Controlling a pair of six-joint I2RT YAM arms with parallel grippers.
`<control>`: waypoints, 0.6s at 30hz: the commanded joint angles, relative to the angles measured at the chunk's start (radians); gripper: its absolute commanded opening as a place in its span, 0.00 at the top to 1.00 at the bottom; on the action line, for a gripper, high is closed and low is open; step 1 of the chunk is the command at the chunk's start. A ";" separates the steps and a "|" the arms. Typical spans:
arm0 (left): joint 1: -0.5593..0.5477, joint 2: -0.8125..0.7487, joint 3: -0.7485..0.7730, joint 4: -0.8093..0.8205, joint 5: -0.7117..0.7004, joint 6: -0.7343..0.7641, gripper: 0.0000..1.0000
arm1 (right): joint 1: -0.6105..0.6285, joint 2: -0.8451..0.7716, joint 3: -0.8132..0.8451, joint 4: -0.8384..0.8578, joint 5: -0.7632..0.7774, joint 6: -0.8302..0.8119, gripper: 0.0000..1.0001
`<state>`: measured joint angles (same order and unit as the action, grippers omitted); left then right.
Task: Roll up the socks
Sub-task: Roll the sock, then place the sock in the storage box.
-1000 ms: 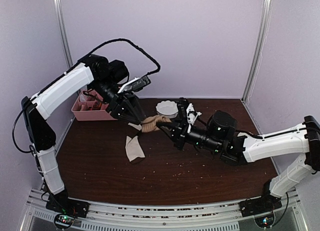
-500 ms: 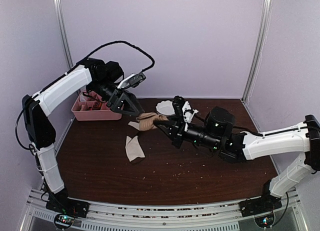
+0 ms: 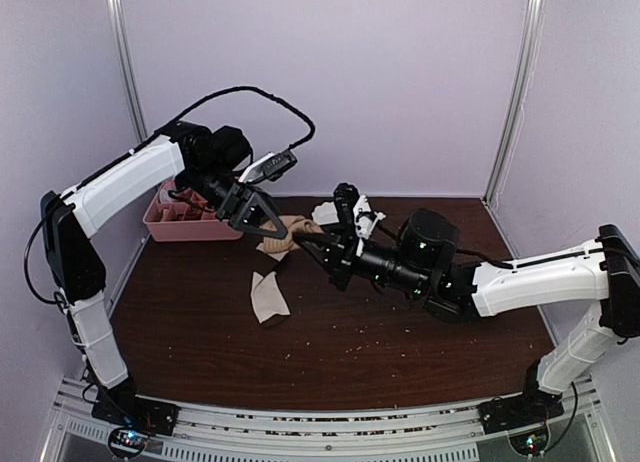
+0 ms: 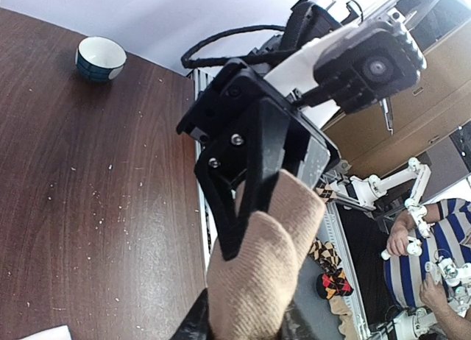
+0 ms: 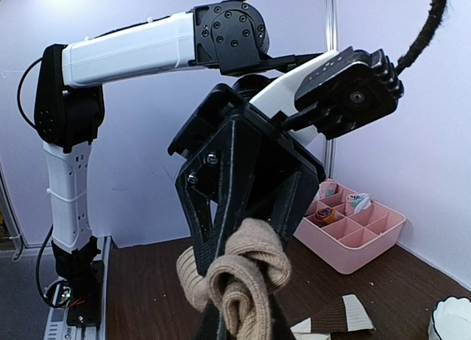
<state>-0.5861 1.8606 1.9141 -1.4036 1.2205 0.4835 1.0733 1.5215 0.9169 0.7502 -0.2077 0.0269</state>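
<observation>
Small work cell with pale walls and a dark counter.
The walls (image 3: 400, 82) are plain light lilac, with thin metal posts (image 3: 519, 82) at the back corners. The counter (image 3: 400, 342) is dark brown wood with small pale crumbs on it, and a grey metal rail (image 3: 330, 422) runs along its near edge. The light is soft and even.

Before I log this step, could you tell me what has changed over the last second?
The right tool, shut on the tan sock throughout, carried it left and toward the back. The left tool, open above the sock earlier, opened wider, then closed onto its other side, so both tools now grip it. The patched sock and the pink tray stayed where they were.
</observation>
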 commanded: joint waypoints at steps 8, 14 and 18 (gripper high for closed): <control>-0.001 -0.025 0.041 -0.041 -0.041 0.094 1.00 | 0.005 0.063 0.000 0.114 0.053 0.139 0.99; 0.087 0.001 0.101 0.041 -0.337 0.010 1.00 | 0.000 0.032 -0.044 0.066 0.179 0.172 0.44; 0.211 0.071 0.173 0.158 -0.719 -0.116 1.00 | -0.012 -0.027 -0.087 -0.009 0.241 0.188 0.39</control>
<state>-0.4961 1.8610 2.0037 -1.3788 0.8848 0.4828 1.0725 1.5578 0.8692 0.8055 -0.0727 0.1860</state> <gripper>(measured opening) 0.044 0.610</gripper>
